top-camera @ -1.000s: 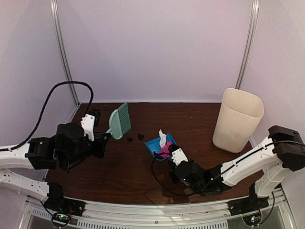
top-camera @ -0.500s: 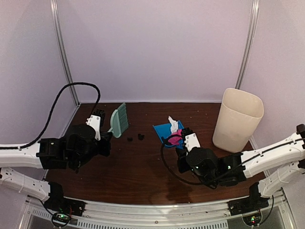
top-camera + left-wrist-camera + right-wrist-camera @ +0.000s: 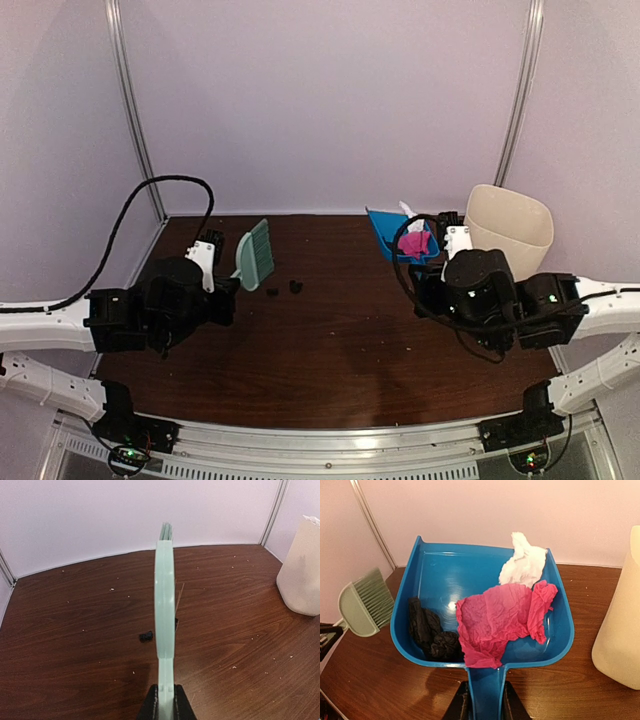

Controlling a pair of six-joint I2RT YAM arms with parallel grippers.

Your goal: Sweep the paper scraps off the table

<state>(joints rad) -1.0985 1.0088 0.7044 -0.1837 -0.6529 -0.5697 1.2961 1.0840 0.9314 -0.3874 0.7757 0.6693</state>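
Paper scraps [image 3: 495,620] in dustpan [image 3: 445,575], mouth away from R tool [image 3: 481,707] gripping handle [image 3: 485,682]; L tool [image 3: 166,706] gripping brush [image 3: 165,605].

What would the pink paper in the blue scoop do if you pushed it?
The pink paper is thin and crumpled, so it is probably very light and floppy. It lies loose on the smooth, shiny dustpan, so a push or tilt would likely slide it. It is a wrinkled sheet, not a ball, so it probably won't roll.
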